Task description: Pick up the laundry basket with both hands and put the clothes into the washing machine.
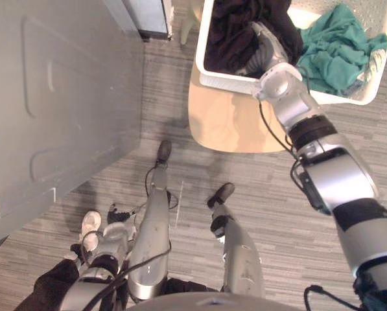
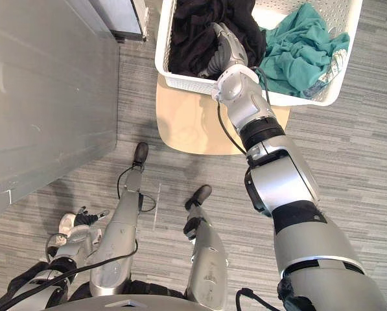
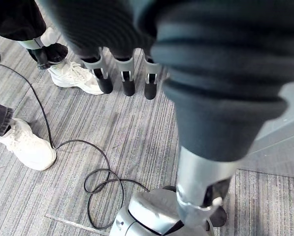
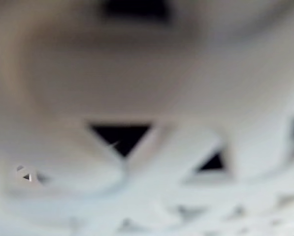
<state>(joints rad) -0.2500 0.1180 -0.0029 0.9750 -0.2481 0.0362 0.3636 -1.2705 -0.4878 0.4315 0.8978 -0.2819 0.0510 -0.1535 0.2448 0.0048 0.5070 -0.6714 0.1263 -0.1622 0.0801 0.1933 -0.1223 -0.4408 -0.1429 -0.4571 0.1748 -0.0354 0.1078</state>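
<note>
A white lattice laundry basket [image 1: 225, 81] stands on a small round wooden table [image 1: 232, 123]. It holds a heap of black clothes [image 1: 235, 29] and a teal garment [image 1: 336, 52]. My right arm reaches over the near rim, and my right hand [image 2: 222, 48] is sunk into the black clothes. The basket's lattice wall [image 4: 151, 196] shows very close in the right wrist view. My left hand [image 3: 122, 73] hangs low at my left side above the floor, its fingers straight and holding nothing.
A large grey appliance [image 1: 50, 97] fills the left side. A person stands close by my left hand, with white shoes [image 3: 75, 76] and dark trousers [image 1: 47, 285]. Grey striped flooring surrounds the table.
</note>
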